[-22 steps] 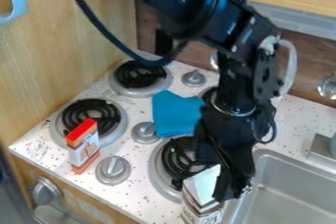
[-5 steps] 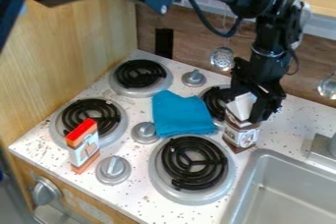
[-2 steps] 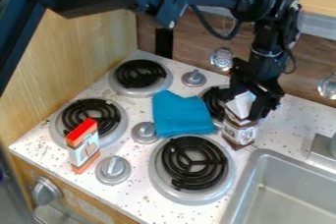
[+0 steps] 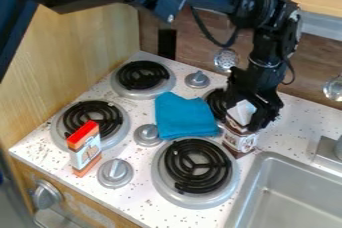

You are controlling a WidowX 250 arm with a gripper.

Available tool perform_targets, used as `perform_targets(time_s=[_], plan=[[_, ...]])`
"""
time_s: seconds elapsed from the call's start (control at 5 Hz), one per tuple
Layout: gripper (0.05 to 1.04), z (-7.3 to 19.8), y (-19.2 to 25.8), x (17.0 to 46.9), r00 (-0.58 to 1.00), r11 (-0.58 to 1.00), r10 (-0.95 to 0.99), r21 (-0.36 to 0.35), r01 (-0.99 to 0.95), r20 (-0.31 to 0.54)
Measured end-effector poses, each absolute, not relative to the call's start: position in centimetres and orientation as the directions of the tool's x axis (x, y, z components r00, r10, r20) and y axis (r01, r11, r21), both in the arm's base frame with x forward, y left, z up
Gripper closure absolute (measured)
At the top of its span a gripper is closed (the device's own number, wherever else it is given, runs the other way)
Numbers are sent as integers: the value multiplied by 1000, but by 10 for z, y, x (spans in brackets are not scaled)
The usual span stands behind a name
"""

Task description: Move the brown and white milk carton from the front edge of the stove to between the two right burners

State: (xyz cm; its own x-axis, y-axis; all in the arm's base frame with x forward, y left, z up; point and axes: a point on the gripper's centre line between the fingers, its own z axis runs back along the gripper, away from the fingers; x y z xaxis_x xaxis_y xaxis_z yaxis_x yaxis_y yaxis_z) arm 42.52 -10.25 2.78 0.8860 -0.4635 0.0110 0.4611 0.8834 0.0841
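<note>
Speckled stovetop, blue cloth, black gripper around the brown-and-white carton

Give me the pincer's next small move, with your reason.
I'd probably ease the pincer straight up a little before any sideways shift: it is at the top of the brown-and-white carton, whose base is close to the partly hidden back burner, the blue cloth and the sink, so moving sideways could bump one.

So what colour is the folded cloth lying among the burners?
The folded cloth is plain teal blue, seen best in the camera view.
</note>
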Motion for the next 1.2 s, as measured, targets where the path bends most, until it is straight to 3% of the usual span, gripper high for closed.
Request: perform_targets(time_s=[0.4, 0.8, 1.2], plan=[[81, 34, -99, 414, 890, 888, -454, 94, 449, 37], [82, 88, -90, 393, 883, 900, -433, 137, 413, 183], [82, 100, -62, 338, 895, 899, -420, 207, 387, 151]])
